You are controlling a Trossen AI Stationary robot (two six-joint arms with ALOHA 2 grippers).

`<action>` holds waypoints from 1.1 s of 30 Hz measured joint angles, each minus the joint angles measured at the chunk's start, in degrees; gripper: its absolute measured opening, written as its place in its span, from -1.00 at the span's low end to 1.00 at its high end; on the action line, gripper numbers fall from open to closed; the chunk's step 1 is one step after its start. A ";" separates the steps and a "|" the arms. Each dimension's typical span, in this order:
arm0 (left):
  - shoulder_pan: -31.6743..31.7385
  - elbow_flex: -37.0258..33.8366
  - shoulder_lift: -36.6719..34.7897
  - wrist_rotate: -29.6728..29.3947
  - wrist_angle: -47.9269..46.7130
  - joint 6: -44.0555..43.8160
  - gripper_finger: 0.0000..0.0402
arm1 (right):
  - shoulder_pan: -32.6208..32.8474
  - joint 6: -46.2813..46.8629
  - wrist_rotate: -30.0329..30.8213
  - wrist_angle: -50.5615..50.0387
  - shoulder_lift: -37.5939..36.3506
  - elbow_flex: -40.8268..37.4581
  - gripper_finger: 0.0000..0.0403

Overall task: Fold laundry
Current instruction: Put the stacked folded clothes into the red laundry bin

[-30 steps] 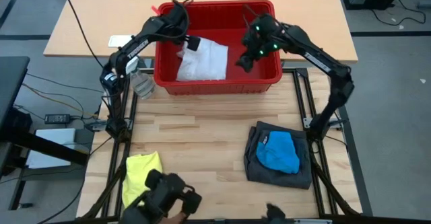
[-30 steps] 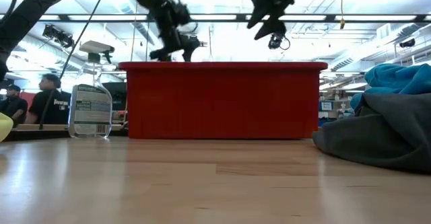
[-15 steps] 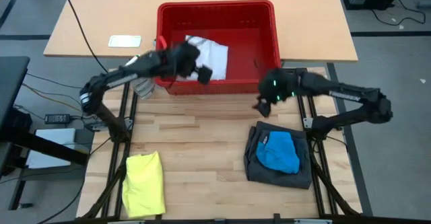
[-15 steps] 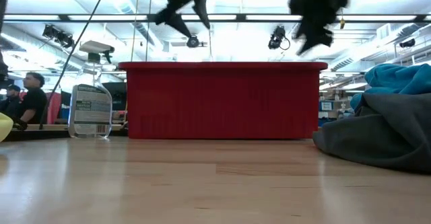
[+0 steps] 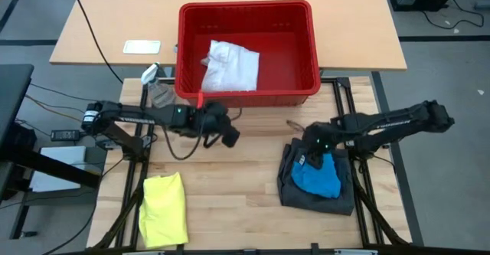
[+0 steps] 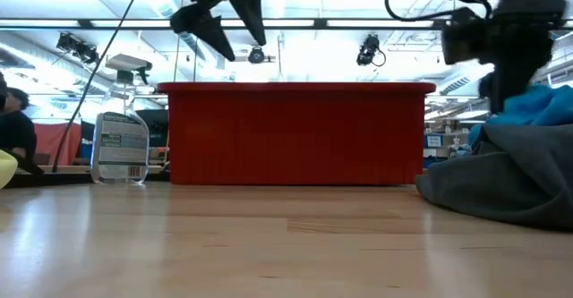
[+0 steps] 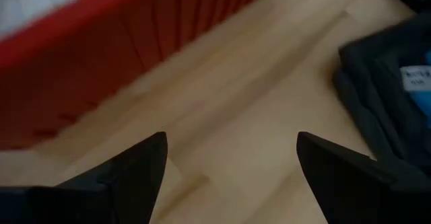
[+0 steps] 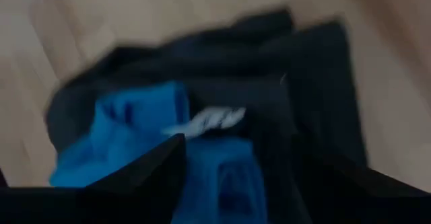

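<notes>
The laundry lies in three places. A yellow shirt (image 5: pixel 163 209) is at the near left. Dark grey shorts (image 5: pixel 315 195) with a bright blue piece (image 5: pixel 318 174) on top lie at the near right. A white cloth (image 5: pixel 230 65) rests in the red basket (image 5: pixel 310 52). My left gripper (image 5: pixel 227 137) hangs open over bare wood just in front of the basket, with nothing between its fingers (image 7: pixel 145 167). My right gripper (image 5: pixel 306 158) hovers open over the far left corner of the shorts, pointing steeply down at the blue piece (image 8: pixel 124 130).
A clear spray bottle (image 5: pixel 157 90) stands left of the basket, also visible in the low view (image 6: pixel 121 132). Bare wood (image 5: pixel 230 178) stretches between the yellow shirt and the shorts. People are in the room beyond the table's left side (image 6: pixel 13 132).
Both arms have come out of the basket toward the table's near edge. My left gripper has swung over the basket's front wall to the wood in front of it. My right gripper has dropped and tipped downward over the shorts pile. No cloth has moved.
</notes>
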 joint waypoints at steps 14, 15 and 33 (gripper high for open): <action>-11.87 -0.03 3.52 0.14 12.02 -7.11 0.66 | 15.46 3.40 -1.62 12.59 15.11 -3.68 0.33; -12.59 -0.03 4.08 0.40 12.16 -7.73 0.66 | 15.55 3.39 -1.86 14.51 16.32 -3.62 0.33; -16.86 -0.01 7.74 1.09 4.29 -29.72 0.66 | 0.53 -0.25 0.45 42.05 31.45 4.70 0.32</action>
